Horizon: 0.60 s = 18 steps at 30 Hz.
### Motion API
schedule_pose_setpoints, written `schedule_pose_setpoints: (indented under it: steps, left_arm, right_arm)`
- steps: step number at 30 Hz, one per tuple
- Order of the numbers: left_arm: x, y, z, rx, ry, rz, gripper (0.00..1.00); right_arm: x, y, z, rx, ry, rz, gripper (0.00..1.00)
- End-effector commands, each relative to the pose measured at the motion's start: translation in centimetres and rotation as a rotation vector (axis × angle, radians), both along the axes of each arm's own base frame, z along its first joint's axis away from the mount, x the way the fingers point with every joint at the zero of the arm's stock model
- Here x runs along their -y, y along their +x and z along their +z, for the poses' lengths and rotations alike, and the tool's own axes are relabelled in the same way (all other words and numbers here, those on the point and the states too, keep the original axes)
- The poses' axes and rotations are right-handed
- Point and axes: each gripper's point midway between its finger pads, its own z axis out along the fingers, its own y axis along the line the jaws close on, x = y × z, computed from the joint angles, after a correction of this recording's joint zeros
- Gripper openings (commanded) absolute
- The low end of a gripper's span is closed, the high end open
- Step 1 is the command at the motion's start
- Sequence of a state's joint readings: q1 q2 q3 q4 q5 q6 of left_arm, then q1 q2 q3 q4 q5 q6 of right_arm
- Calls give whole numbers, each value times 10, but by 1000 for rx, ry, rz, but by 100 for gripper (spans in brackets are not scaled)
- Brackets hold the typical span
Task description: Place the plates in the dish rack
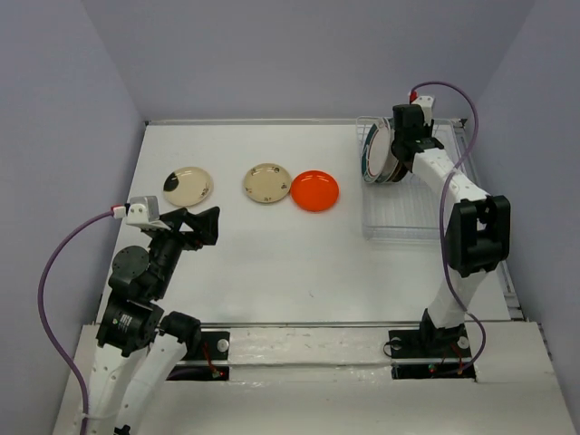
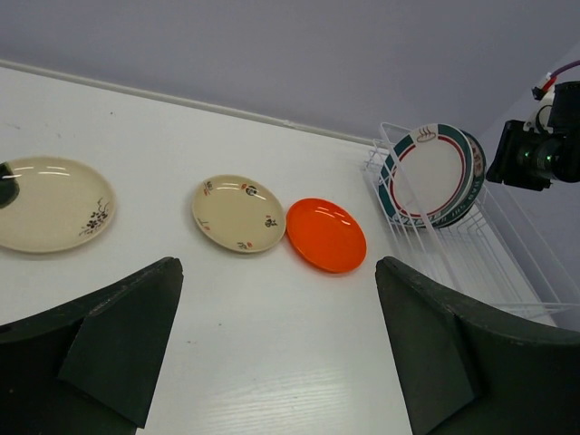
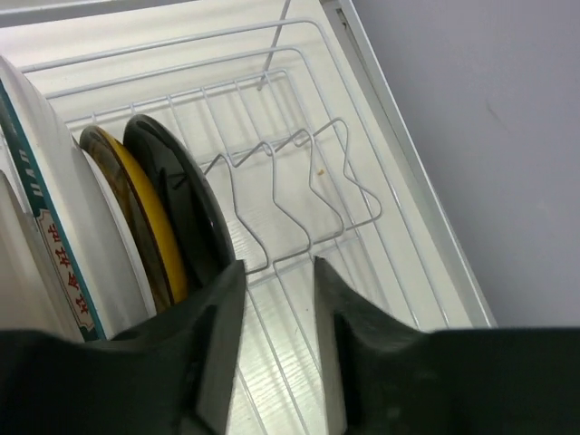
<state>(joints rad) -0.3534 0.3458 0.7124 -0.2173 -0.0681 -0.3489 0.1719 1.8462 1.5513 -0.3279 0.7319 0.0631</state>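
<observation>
Three plates lie flat on the table: a cream plate with a dark mark (image 1: 188,186) (image 2: 50,204), a smaller cream plate (image 1: 267,183) (image 2: 238,213) and an orange-red plate (image 1: 314,190) (image 2: 326,234) touching it. The dish rack (image 1: 419,213) (image 2: 489,263) (image 3: 362,181) stands at the far right. A white teal-rimmed plate (image 1: 375,154) (image 2: 426,170) (image 3: 54,227), an amber-yellow plate (image 3: 136,222) and a dark plate (image 3: 181,204) stand upright in it. My right gripper (image 1: 401,149) (image 3: 276,272) is open and empty just right of the dark plate. My left gripper (image 1: 201,225) (image 2: 276,344) is open and empty, near of the flat plates.
The rack's zigzag slot prongs (image 3: 299,181) to the right of the standing plates hold nothing. The rack sits against the table's right edge rail (image 3: 408,154). Grey walls close the table at the back and sides. The right arm (image 2: 539,149) shows beyond the rack.
</observation>
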Motion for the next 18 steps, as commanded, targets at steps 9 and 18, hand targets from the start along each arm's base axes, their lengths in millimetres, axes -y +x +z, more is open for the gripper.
schedule_pose_setpoints:
  steps: [9, 18]
  left_arm:
    - [4, 4, 8, 33, 2, -15, 99]
    - [5, 8, 6, 21, 3, -17, 99]
  right_arm:
    - [-10, -24, 91, 232, 109, 38, 56]
    - [-195, -49, 110, 362, 649, 541, 67]
